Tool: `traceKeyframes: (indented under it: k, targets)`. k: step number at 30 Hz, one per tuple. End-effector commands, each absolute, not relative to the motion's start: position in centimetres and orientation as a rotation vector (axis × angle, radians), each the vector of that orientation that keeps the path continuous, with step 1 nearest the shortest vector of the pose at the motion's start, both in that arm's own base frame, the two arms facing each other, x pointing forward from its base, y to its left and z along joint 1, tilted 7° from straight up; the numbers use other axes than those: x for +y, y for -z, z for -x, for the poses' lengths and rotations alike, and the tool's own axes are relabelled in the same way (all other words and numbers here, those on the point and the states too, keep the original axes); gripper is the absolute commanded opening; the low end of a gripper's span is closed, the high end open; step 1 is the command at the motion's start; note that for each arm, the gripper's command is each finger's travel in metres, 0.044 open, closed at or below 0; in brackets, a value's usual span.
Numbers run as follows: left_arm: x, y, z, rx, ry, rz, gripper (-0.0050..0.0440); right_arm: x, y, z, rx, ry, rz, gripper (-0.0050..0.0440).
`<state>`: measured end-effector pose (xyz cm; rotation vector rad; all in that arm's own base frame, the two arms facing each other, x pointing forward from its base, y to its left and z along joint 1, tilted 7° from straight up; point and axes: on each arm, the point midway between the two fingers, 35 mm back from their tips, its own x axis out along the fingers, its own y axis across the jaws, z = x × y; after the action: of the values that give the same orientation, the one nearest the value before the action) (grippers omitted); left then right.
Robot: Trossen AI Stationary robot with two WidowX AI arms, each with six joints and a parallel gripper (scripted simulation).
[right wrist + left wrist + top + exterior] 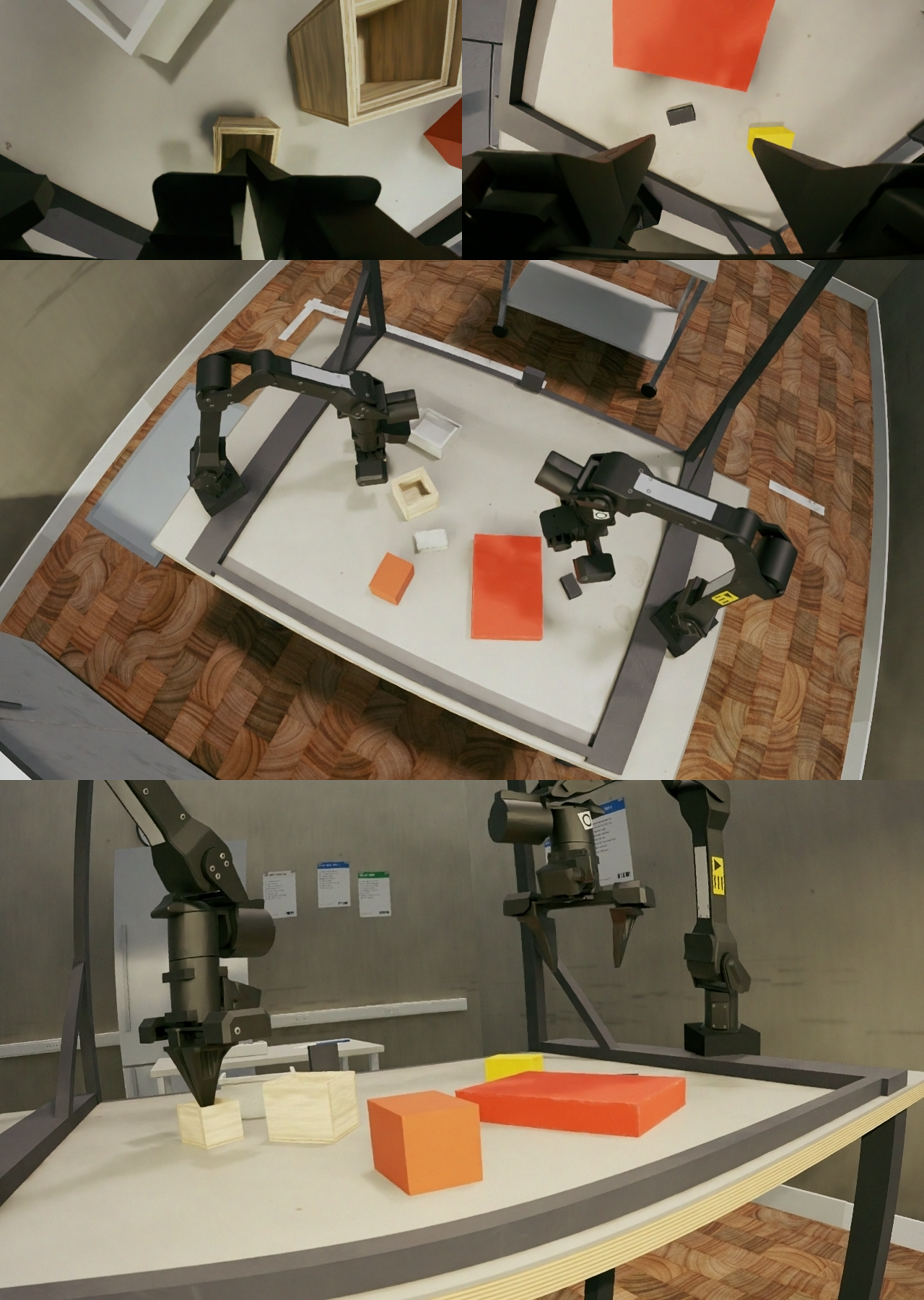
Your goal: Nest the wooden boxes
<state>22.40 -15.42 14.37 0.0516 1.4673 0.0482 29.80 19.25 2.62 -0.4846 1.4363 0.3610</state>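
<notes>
A small wooden box (pixel 222 1129) (pixel 246 122) stands on the table with its open side up. My right gripper (pixel 205 1103) (pixel 243 153) is shut and empty, pointing down with its tips at the small box's opening. The gripper hides that box in the top view. A larger wooden box (pixel 419 507) (pixel 297 1106) (pixel 319 72) stands upright beside it, open side up, with another wooden box (pixel 404 50) nested inside. My left gripper (pixel 585 967) (pixel 704 141) is open and empty, high above the table on the far side of the red slab.
A white open tray (pixel 177 32) is near the wooden boxes. An orange block (pixel 391 578) (pixel 426 1142), a rough white block (pixel 431 540) and a large red slab (pixel 507 586) (pixel 686 40) lie around them. A black block (pixel 571 586) (pixel 681 115) and a yellow block (pixel 513 1064) (pixel 772 135) are near the left arm.
</notes>
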Motion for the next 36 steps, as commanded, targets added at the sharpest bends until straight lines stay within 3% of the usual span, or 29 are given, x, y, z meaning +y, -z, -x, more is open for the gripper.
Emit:
traceKeyframes:
  k: [1, 4, 5, 13, 28, 36]
  targets:
    - [-15.5, -14.9, -22.5, 1.449, -0.043, -0.040, 0.0400, 19.1, -1.9, -29.9, 1.443, -0.359, 0.489, -0.0050]
    - [-15.5, -14.9, -22.5, 1.449, -0.043, -0.040, 0.0400, 19.2, -2.0, -30.1, 1.436, -0.360, 0.486, -0.0050]
    - [-15.5, -14.9, -22.5, 1.449, -0.043, -0.040, 0.0400, 19.3, -2.0, -30.1, 1.435, -0.361, 0.486, 0.0024]
    - [-15.5, -14.9, -22.5, 1.449, -0.043, -0.040, 0.0400, 19.4, -2.5, -30.2, 1.422, -0.362, 0.480, 0.0207]
    - [-15.5, -14.9, -22.5, 1.449, -0.043, -0.040, 0.0400, 19.4, -2.5, -30.2, 1.422, -0.362, 0.480, 0.0207]
    - [-15.5, -14.9, -22.5, 1.449, -0.043, -0.040, 0.0400, 19.9, -5.7, -30.3, 1.400, -0.364, 0.471, 0.0207]
